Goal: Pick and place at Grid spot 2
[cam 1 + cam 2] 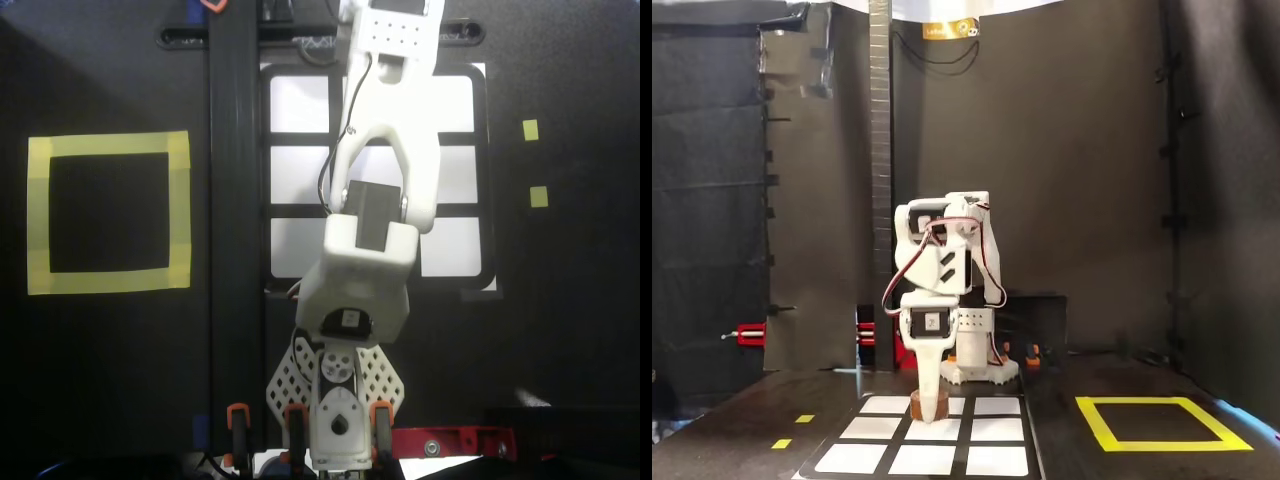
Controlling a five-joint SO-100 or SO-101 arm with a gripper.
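One-armed reach over a nine-cell grid.

Seen in the fixed view with the white arm point(940, 265) folded forward and the gripper point(930, 405) pointing straight down, pinching a small brown piece point(930, 408) at its tip. Held low over the black-framed grid point(908, 442), in the rows nearer the base, over the middle column; contact with the sheet impossible to tell. Well short of Grid spot 2 point(923, 459), bare and bright in the row nearest that camera. Hidden from the overhead view under the arm point(370, 270). Off to one side, apart from the grid, a yellow-tape square point(1095, 425).
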